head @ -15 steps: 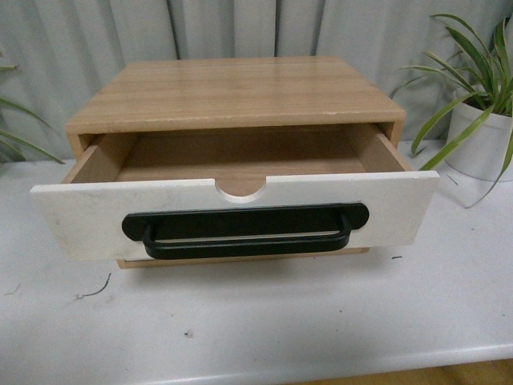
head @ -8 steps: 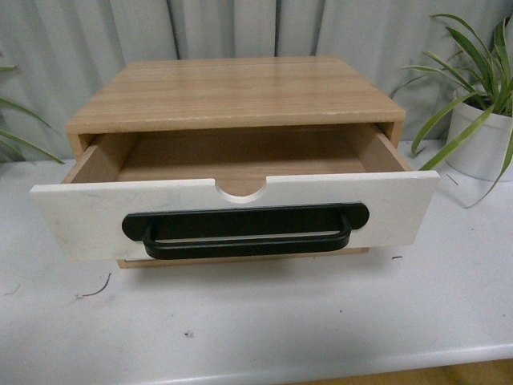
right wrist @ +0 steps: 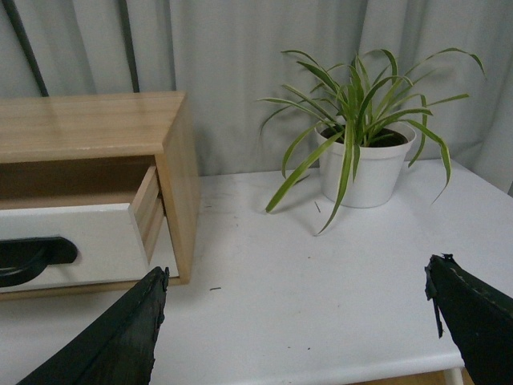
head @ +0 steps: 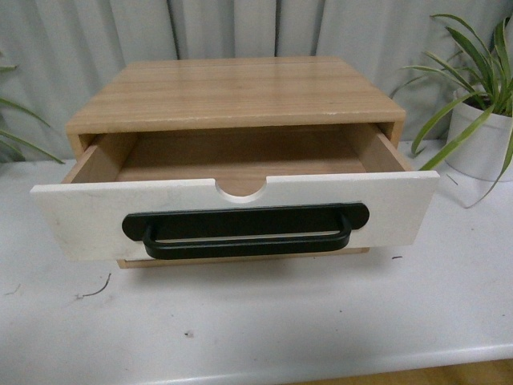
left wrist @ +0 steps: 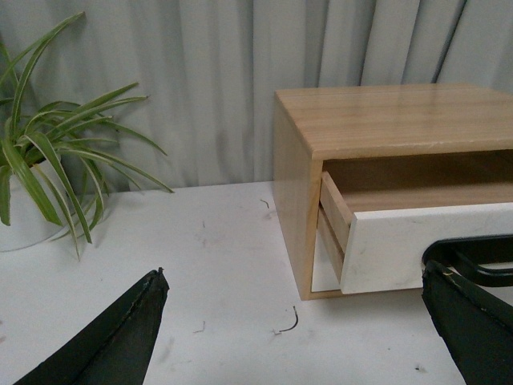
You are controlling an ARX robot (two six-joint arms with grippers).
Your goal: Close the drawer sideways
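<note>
Presently the drawer [head: 176, 196] stands pulled well out of its wooden housing [head: 232, 92], which sits on a white counter [head: 264, 321]. The interior of the drawer is open to view from above. Its white front faces the robot and hangs slightly askew, with the robot's left end lower than the right. A long black bar handle [head: 244, 220] runs across the front, below a semicircular notch [head: 240, 189] in the top edge. The counter surface is matt white, marked with small dark specks and a thin curled scrap [head: 96, 289] near the drawer's left corner. A pleated grey curtain [head: 232, 28] closes off the room behind the housing. A potted plant [head: 481, 136] in a white pot stands on the counter to the right of the housing, and a second plant [left wrist: 48, 160] stands to its left. The left hand [left wrist: 292, 269] is released, its fingers spread wide and gripping nothing, apart from the drawer's left end. The right hand [right wrist: 296, 266] is likewise released and holds nothing, set off from the drawer's right end.
</note>
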